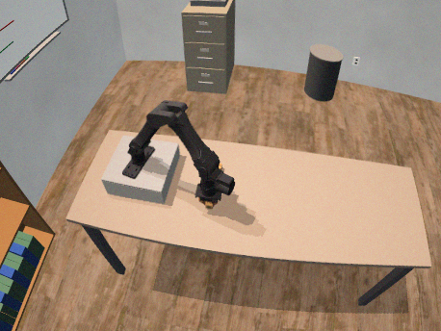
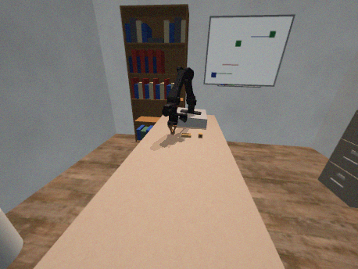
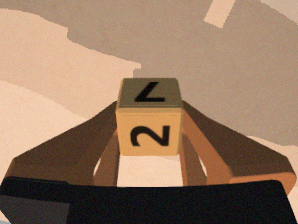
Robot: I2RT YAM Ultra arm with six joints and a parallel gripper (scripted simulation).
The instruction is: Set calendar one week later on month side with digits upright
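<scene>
Pincer (image 1: 208, 204) (image 2: 172, 130) (image 3: 149, 110) fingers stand partly open, closed on a wooden cube (image 3: 149, 131), one finger pressed to each side. Its four hidden sides cannot be read; of the two that show, the yellow-lit one bears a black 2 lying on its side, the shaded one an angular mark like a 7. From above, the black arm (image 1: 193, 144) (image 2: 180, 91) blocks the tray; the exterior view gives it only as a thin yellowish strip, the tray (image 2: 186, 135) on the smooth, pale table (image 1: 313, 207) (image 2: 168, 195) beside the pincer. Another small cube (image 1: 220, 167) (image 2: 200, 135) sits near the tray, digits too small to read.
</scene>
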